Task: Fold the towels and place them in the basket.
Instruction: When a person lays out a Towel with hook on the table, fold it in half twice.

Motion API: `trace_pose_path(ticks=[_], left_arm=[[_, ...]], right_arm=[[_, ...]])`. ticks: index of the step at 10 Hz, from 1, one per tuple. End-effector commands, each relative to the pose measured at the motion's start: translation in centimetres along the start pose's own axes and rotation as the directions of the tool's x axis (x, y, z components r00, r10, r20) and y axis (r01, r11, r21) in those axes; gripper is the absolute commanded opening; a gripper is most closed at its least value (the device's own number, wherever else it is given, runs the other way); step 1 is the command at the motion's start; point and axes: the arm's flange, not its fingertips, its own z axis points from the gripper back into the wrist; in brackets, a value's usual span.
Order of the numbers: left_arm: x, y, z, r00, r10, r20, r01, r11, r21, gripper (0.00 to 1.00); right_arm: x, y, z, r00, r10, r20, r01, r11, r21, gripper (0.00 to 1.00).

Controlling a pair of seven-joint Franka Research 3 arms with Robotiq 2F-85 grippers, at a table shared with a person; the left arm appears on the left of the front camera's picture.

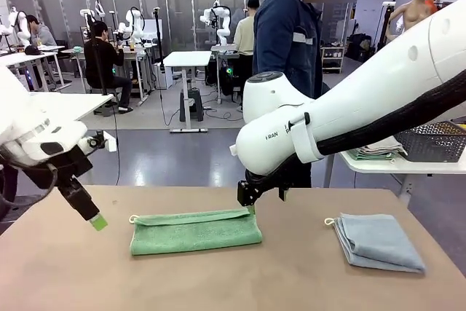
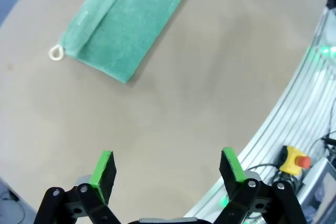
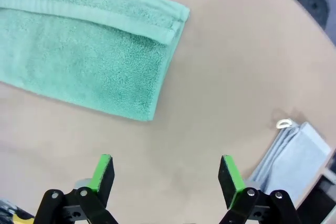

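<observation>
Folding of the green towel (image 1: pixel 195 229) looked half done to us. It lay on the counter (image 1: pixel 291 282) as a long strip, doubled once along its length, with its white loop (image 1: pixel 134 218) at the left end. The blue-grey towel (image 1: pixel 378 240) lay well apart from it toward the right, already a compact folded stack.

The left claw (image 2: pixel 168 167) was spread wide and empty, hanging above bare counter just off the strip's loop end. The right claw (image 3: pixel 167 169) was equally wide and held nothing, poised beside the strip's other short end. A dark mesh basket (image 1: pixel 435 141), which we took for the task's own, stood on a second, white counter (image 1: pixel 378 165) at the far right.

We judged the next move to be a crosswise fold. A claw would need to descend on one short end, pinch both layers and carry them over to meet the other end. Only then could the green towel go into the basket.
</observation>
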Motion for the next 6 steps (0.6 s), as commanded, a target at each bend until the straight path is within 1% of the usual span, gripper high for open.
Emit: trace_pose_path(ticks=[1, 2, 3, 4, 6], left_arm=[[0.4, -2.8, 7.1, 0.999, -0.013, -0.047, 0.017, 0.996, 0.084, 1.0], [0.7, -4.2, 10.9, 0.999, -0.021, -0.044, 0.024, 0.996, 0.081, 1.0], [0.8, -5.3, 14.6, 0.999, -0.003, -0.04, 0.007, 0.997, 0.08, 1.0], [0.4, -6.3, 18.3, 1.0, -0.029, -0.012, 0.03, 0.997, 0.076, 1.0], [-1.0, -7.8, 25.2, 1.0, -0.025, 0.013, 0.024, 0.997, 0.074, 1.0]], right_arm=[[0.8, -1.8, -2.7, 0.986, -0.164, -0.009, 0.164, 0.976, 0.145, 1.0], [1.1, -2.3, -4.0, 0.973, -0.23, -0.007, 0.227, 0.955, 0.193, 1.0], [1.6, -2.4, -5.1, 0.965, -0.263, -0.013, 0.26, 0.943, 0.208, 1.0], [2.1, -2.5, -6.4, 0.96, -0.278, -0.024, 0.276, 0.935, 0.224, 1.0], [3.1, -2.5, -8.1, 0.946, -0.323, -0.016, 0.319, 0.925, 0.205, 1.0]])
